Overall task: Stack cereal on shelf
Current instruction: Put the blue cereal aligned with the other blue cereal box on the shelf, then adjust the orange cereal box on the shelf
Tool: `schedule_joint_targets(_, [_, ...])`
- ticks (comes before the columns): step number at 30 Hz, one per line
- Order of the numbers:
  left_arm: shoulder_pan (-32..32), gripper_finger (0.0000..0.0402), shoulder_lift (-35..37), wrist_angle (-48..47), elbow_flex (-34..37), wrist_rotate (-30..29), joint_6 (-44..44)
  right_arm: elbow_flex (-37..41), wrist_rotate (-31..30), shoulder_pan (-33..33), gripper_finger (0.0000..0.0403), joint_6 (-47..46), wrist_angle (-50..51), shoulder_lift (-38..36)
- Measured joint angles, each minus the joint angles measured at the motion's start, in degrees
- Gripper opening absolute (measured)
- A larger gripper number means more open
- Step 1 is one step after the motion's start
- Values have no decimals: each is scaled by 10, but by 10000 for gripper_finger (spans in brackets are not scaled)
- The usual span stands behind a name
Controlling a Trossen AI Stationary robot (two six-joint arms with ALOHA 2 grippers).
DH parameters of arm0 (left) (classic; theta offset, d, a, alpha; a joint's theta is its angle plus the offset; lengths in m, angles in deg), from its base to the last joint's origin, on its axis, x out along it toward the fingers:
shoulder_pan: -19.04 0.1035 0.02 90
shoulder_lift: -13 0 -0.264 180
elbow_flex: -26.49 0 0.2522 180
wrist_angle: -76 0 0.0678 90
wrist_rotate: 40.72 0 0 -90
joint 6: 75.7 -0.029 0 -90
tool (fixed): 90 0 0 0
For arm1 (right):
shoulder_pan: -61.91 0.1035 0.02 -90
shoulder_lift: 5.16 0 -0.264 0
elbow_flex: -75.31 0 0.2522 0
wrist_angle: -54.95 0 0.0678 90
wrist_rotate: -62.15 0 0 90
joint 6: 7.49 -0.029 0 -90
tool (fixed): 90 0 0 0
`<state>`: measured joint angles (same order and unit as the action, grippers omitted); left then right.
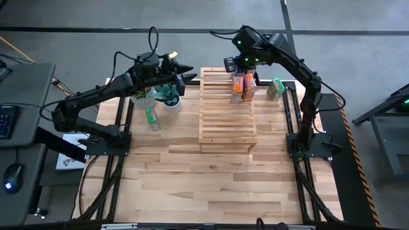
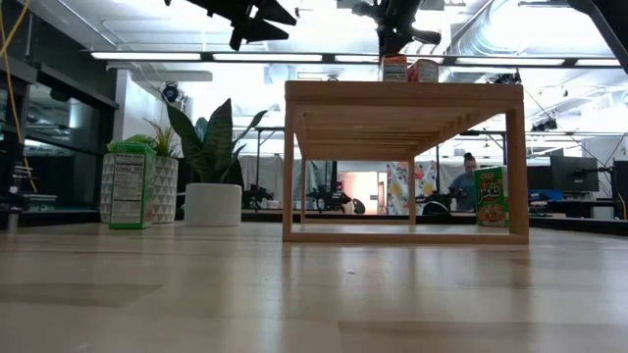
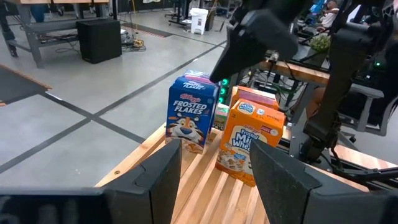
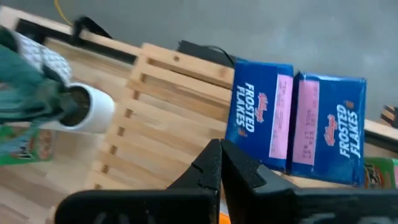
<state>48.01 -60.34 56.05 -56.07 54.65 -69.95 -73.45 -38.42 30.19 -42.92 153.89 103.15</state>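
The shelf (image 1: 227,108), a pale slatted wooden rack, stands mid-table. On its top, at the far right, two blue cereal boxes (image 4: 261,118) stand upright next to orange ones (image 3: 249,140). My right gripper (image 4: 222,163) is shut and hangs just above the shelf top beside the blue boxes, holding nothing. My left gripper (image 3: 214,180) is open and empty. It hovers high over the shelf's far left corner and points level toward the boxes. One green cereal box (image 1: 152,118) lies on the table left of the shelf. Another (image 1: 276,89) stands at the shelf's right.
Two potted plants (image 1: 163,99) stand on the table left of the shelf, under my left arm. The near part of the shelf top (image 1: 227,128) is bare slats. Black frame rails (image 1: 121,128) run along the table's sides.
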Motion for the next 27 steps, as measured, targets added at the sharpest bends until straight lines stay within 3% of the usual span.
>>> schedule_joint_targets(13, [0, 182, 0, 0, 0, 0, 0, 3, 113, 70, 0, 118, 17, -24])
schedule_joint_targets(27, [0, 182, 0, 0, 0, 0, 1, 3, 131, 105, 0, 273, 18, -26])
